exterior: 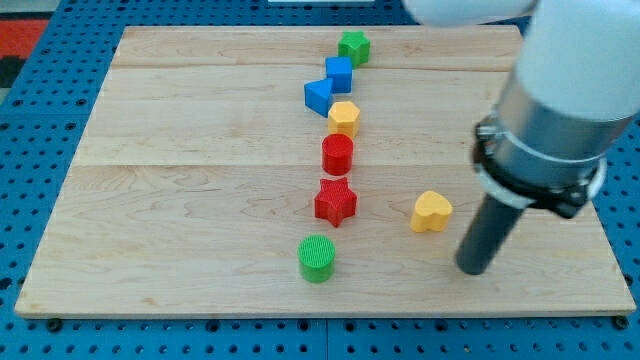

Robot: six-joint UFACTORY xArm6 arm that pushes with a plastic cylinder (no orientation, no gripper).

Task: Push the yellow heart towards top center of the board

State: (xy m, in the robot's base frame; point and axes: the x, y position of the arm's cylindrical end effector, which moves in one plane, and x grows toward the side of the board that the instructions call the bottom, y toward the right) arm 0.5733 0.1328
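The yellow heart (431, 211) lies on the wooden board (200, 200), right of centre in the lower half. My tip (472, 268) rests on the board just below and to the right of the heart, a short gap away. The rod rises from it to the large grey and white arm body at the view's right.
A column of blocks runs down the board's middle: green star (353, 46), blue cube (339, 73), blue triangular block (318, 96), yellow hexagon (344, 118), red cylinder (338, 154), red star (335, 202), green cylinder (316, 258). Blue pegboard surrounds the board.
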